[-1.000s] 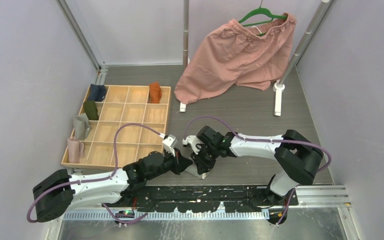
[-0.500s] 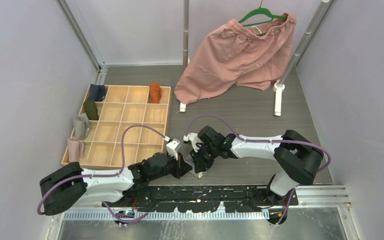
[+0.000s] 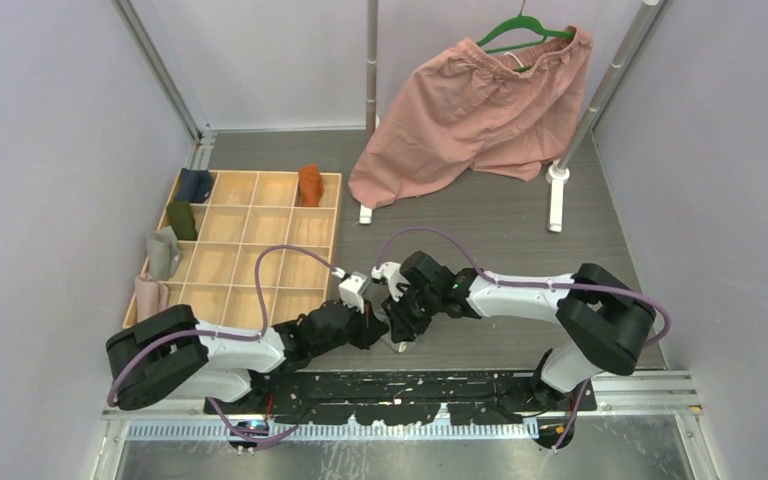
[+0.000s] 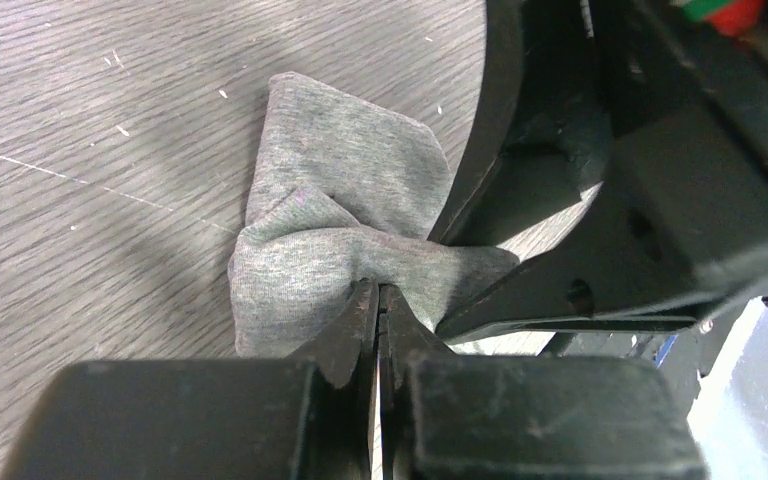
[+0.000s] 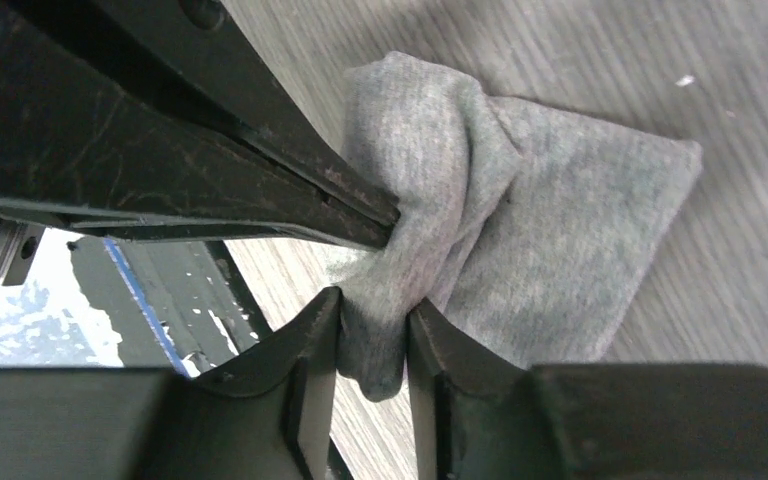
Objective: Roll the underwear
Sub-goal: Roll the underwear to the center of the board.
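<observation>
Grip | left pincer (image 4: pixel 378 300) closed tight on a fold of grey underwear (image 4: pixel 345 170) | right pincer (image 5: pixel 372 320), jaws slightly apart, nips a thicker bunch; rest lies on table (image 4: pixel 80 120) beyond both tips | risk: opposed pulls or a slack right hold unroll the cloth.

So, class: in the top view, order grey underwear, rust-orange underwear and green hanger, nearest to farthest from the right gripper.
1. grey underwear: held in the right gripper.
2. rust-orange underwear: in the tray, back left.
3. green hanger: far back, right.
</observation>
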{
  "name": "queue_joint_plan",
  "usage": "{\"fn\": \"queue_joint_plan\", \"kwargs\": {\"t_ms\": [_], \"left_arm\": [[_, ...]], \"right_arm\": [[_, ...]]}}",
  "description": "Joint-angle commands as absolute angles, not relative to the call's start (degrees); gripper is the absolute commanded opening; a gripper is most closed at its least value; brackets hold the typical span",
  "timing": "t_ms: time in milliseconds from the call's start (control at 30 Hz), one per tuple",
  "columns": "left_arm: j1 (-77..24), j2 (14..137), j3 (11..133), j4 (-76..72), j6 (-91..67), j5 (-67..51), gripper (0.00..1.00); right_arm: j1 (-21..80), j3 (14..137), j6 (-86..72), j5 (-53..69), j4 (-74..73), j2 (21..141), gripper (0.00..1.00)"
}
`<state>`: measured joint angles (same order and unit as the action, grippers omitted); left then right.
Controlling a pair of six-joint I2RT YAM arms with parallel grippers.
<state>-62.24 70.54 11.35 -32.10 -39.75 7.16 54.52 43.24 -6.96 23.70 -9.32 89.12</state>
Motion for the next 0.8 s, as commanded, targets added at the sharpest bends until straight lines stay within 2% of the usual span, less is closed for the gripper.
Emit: {"fn": "queue_joint_plan", "kwargs": {"t_ms": [0, 67, 200, 333, 567, 767], "left_arm": [[-62.5, 73.5, 11.8, -32.8, -40.6, 8.8, 0.01], [-62.5, 73.6, 11.8, -32.8, -40.6, 8.8, 0.01], [-62.5, 73.6, 12.0, -32.2, -40.5, 8.8, 0.01], [-62.5, 74.0, 12.5, -31.8, -40.8, 8.8, 0.01], [-62.5, 74.9, 13.0, -31.8, -41.6, 8.9, 0.01], [-62.4, 75.6, 13.8, -31.6, -41.6, 8.5, 0.01]], "right_arm": [[54.4, 41.0, -7.6, 15.2, -7.6, 83.0, 0.39], [54.4, 39.7, -8.3, 11.8, -6.6, 79.3, 0.44], [55.2, 38.5, -9.1, 4.5, -6.7, 73.2, 0.45], [60.2, 38.1, -7.0, -3.6, -6.8, 69.7, 0.46], [71.4, 37.2, 1.7, -14.2, -4.8, 70.5, 0.56], [76.8, 39.0, 13.5, -19.3, -6.3, 74.5, 0.58]]}}
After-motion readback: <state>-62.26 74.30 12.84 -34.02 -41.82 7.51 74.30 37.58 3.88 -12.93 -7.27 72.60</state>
